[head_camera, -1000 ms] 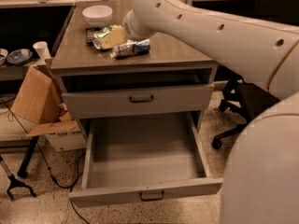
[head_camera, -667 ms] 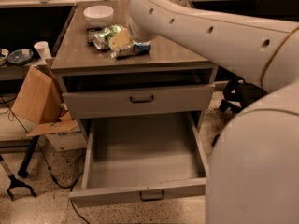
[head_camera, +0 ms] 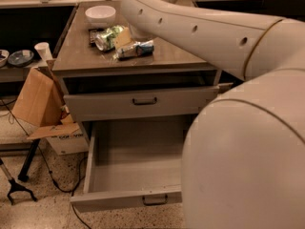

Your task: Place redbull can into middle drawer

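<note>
The redbull can (head_camera: 137, 49), slim and silver-and-blue, lies on its side on top of the grey cabinet (head_camera: 167, 58). The middle drawer (head_camera: 126, 199) is pulled wide open below, with a plain grey inside, a low front panel and a small dark handle (head_camera: 155, 200). My big white arm (head_camera: 205, 30) reaches across from the right, over the cabinet top, and ends just behind the can. My gripper is mostly hidden, with one tan finger showing beside the arm's end.
A fatter green-and-white can (head_camera: 106, 37) and a white bowl (head_camera: 100, 14) lie near the redbull can. The taller-fronted drawer above (head_camera: 143, 101) is slightly open. A cardboard box (head_camera: 40, 104) and cables sit on the floor at left.
The arm has swung closer and now covers much of the right side of the view. The cabinet and drawer are where they were. The cans have not moved on the cabinet top.
</note>
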Robot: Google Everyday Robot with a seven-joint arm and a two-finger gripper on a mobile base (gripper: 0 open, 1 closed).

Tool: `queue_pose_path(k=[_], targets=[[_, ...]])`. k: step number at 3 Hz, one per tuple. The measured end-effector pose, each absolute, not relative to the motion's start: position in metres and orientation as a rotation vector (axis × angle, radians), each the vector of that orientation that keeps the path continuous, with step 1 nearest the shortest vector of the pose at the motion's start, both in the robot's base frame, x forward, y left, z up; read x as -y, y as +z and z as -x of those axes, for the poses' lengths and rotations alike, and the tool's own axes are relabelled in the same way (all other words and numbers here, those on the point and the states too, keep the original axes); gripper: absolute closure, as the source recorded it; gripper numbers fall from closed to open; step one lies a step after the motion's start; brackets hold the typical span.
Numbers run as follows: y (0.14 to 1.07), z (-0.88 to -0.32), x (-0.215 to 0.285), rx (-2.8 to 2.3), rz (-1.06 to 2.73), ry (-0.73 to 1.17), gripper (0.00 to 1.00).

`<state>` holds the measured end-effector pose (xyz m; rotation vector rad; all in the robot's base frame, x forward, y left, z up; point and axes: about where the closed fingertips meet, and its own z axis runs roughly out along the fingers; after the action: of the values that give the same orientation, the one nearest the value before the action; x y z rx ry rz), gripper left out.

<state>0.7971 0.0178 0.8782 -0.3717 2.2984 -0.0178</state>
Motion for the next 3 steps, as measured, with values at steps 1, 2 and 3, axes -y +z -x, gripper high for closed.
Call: queue_pose_path(k=[1, 2, 3], targets=[[0.890, -0.794, -0.029, -2.298, 0.362, 0.049, 0.00], [0.900, -0.790, -0.034, -2.291, 0.362, 0.096, 0.00], [0.901, -0.785, -0.046, -2.298, 0.376, 0.129, 0.00]])
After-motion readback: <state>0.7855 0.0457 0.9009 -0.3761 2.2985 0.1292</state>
